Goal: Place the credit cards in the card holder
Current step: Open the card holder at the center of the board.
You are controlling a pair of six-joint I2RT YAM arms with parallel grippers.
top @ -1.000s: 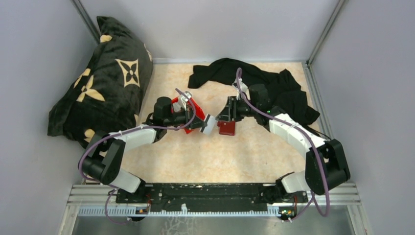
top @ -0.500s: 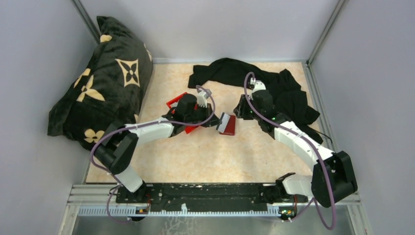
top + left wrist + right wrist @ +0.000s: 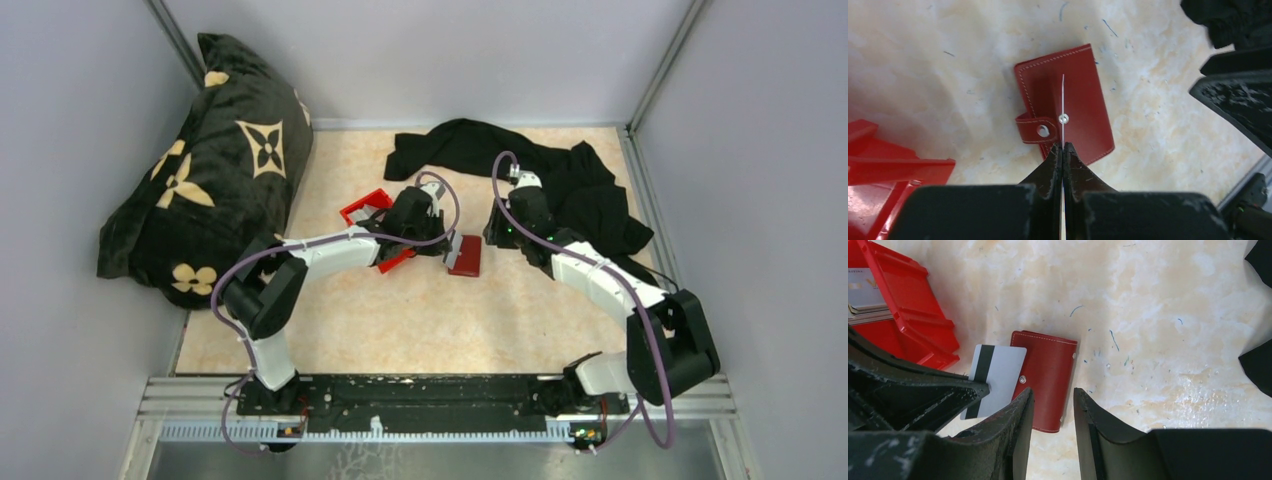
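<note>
- Between the fingertips of my left pincer [image 3: 1063,150], which is clamped tight, stands one card [image 3: 998,374]. It is held on edge by one long side, dark stripe showing.
- Just ahead of those tips and under the card's free side lies the card holder [image 3: 1088,100], flat on the table [image 3: 420,320] and folded shut. I cannot tell whether card and leather touch, or whether the strap is snapped.
- I judge the card light, thin, slick and springy. Gripping one long side leaves the other long side free to lead into a pocket, but it will bow if I push it against closed leather.
- The holder looks soft and light, likely to skate on this smooth top. I would take it by the free cover edge, away from the strap.
- Ahead and to the right, my right pincer [image 3: 1053,392] hovers over the holder's end, jaws apart with nothing between them.
- Back and to the left sits the red bin [image 3: 908,300], with more cards [image 3: 863,290] inside.
</note>
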